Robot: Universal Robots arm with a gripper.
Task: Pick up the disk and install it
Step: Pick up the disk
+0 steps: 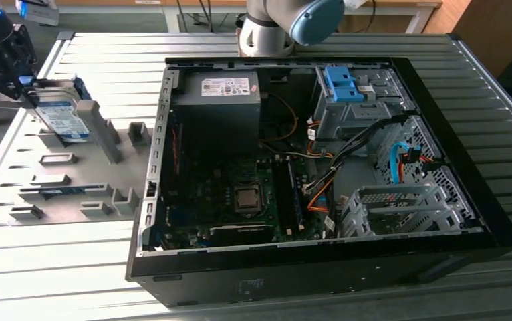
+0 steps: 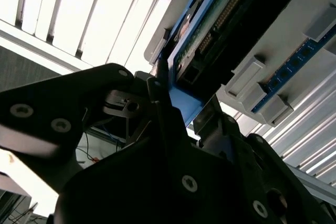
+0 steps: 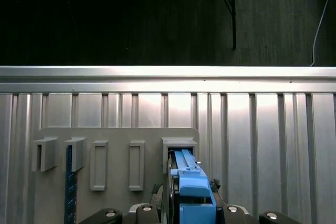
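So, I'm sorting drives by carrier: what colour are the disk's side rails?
Bright blue, on the disk; best seen in the first wrist view.

The end effector [image 1: 33, 93] is held at the exterior view's left, well apart from the big arm joint [image 1: 279, 27], with its fingers [image 2: 160, 114] pressed shut on the disk [image 1: 63, 120].

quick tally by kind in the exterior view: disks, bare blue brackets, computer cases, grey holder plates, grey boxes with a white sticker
disk: 1
bare blue bracket: 1
computer case: 1
grey holder plate: 1
grey box with a white sticker: 1
total: 5
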